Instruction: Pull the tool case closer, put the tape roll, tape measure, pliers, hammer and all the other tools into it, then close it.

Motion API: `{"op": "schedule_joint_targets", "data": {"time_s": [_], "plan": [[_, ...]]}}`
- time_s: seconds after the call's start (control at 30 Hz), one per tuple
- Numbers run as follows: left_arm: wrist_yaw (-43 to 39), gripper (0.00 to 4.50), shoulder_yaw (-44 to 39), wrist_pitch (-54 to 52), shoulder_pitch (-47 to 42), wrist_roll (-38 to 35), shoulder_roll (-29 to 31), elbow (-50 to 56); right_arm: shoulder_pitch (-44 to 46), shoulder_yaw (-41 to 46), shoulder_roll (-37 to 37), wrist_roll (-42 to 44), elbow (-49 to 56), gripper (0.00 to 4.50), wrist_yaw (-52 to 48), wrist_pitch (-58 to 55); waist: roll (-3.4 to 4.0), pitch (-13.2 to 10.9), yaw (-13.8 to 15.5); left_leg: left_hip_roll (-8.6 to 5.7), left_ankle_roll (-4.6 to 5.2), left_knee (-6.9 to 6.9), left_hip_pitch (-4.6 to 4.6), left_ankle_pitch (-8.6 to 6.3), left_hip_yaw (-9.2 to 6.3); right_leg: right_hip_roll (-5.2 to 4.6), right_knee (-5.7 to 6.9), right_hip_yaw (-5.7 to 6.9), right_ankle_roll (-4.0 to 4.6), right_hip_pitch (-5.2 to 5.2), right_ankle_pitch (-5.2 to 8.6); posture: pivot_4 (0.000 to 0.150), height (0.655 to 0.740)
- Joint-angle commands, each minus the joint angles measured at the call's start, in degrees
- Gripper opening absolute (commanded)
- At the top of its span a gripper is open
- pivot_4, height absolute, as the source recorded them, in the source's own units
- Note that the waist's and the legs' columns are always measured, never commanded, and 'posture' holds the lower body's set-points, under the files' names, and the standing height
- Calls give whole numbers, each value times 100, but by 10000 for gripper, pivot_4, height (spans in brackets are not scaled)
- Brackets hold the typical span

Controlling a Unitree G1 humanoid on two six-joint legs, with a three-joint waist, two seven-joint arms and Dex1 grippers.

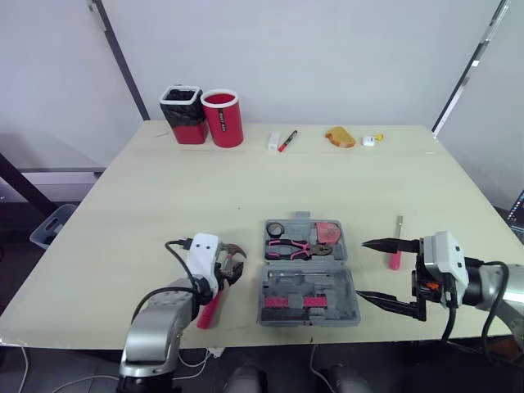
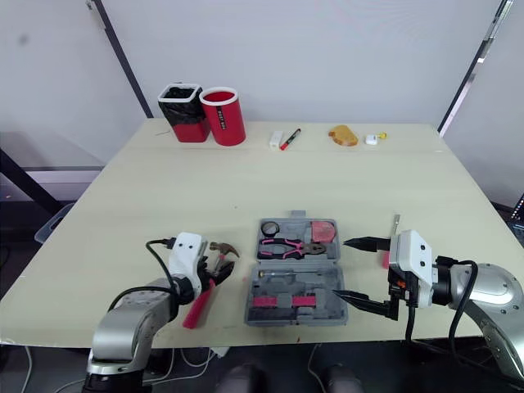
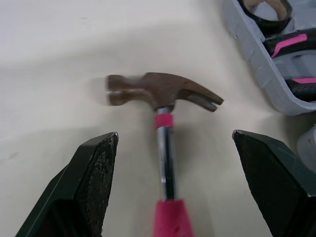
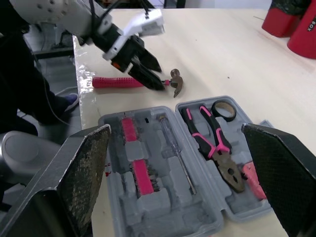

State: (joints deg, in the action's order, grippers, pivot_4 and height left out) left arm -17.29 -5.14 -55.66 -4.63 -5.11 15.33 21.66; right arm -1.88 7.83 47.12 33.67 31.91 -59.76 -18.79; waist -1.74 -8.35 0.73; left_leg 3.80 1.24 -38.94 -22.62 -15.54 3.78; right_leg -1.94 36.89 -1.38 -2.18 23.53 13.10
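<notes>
The grey tool case (image 1: 354,303) lies open near the table's front edge. Its far half holds a black tape roll (image 1: 276,228), pink-handled pliers (image 1: 296,247) and a reddish tape measure (image 1: 328,233); a slim screwdriver (image 4: 175,148) and pink-marked pieces lie in the near half. A hammer (image 3: 163,91) with a pink handle (image 1: 209,313) rests on the table left of the case. My left gripper (image 3: 175,133) is open, its fingers straddling the hammer's shaft just below the head. My right gripper (image 1: 360,268) stands open just right of the case, holding nothing. A red-handled screwdriver (image 1: 396,255) lies behind it.
At the table's far side stand a red cup (image 1: 223,118) and a black-topped red container (image 1: 183,115), with a marker (image 1: 286,141), an orange-brown item (image 1: 340,137) and a small white object (image 1: 370,140) to their right. The table's front edge runs close in front of the case.
</notes>
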Motion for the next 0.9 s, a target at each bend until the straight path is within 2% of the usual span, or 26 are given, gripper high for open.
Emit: {"op": "schedule_joint_targets", "data": {"time_s": [0.03, 0.37, 0.4, 0.43, 0.5, 0.67, 0.9], "plan": [[138, 39513, 72, 330, -91, 19, -44, -195, 69, 227, 101, 140, 50, 45000, -58, -20, 0, 0, 0, 0, 0, 0, 0, 0, 0, 0, 0, 0, 0, 0, 0, 1500, 7400], [436, 39513, 161, 642, -509, 6, -213, -964, 107, 197, 34, 269, 230, 45000, 83, -31, 2, 1, 10, -3, 0, 0, -1, 0, -5, -1, 0, 4, 0, -1, 0, 1500, 7400], [455, 34476, 165, 637, -521, 2, -222, -996, 105, 196, 33, 268, 235, 45000, 90, -31, 2, 1, 9, -3, 0, 0, -1, 0, -5, -1, 0, 4, -1, -1, 0, 1500, 7400], [469, 32276, 152, 595, -520, -25, -244, -1004, 102, 199, 33, 264, 237, 45000, 92, -28, 2, 1, 10, -3, 0, 0, -1, 0, -5, -1, 0, 4, -1, -1, -1, 1500, 7400], [490, 21213, 118, 531, -490, -88, -288, -973, 91, 209, 38, 255, 237, 45000, 97, -18, 2, 1, 12, -3, 0, 0, -2, 0, -5, -1, 0, 4, -1, -1, -1, 1500, 7400], [469, 279, 92, 545, -267, -116, -223, -840, 73, 208, 39, 215, 209, 45000, 117, 10, 4, 3, 4, -5, 0, 0, -2, 0, -4, -2, 0, 2, -1, -1, 0, 1500, 7400], [349, 378, 9, 776, -88, -233, -88, -803, 70, 166, 16, 177, 164, 45000, 132, 29, 7, 4, 1, -5, 0, 0, -2, 0, -4, -2, 0, 2, -1, -1, 0, 1500, 7400]]}}
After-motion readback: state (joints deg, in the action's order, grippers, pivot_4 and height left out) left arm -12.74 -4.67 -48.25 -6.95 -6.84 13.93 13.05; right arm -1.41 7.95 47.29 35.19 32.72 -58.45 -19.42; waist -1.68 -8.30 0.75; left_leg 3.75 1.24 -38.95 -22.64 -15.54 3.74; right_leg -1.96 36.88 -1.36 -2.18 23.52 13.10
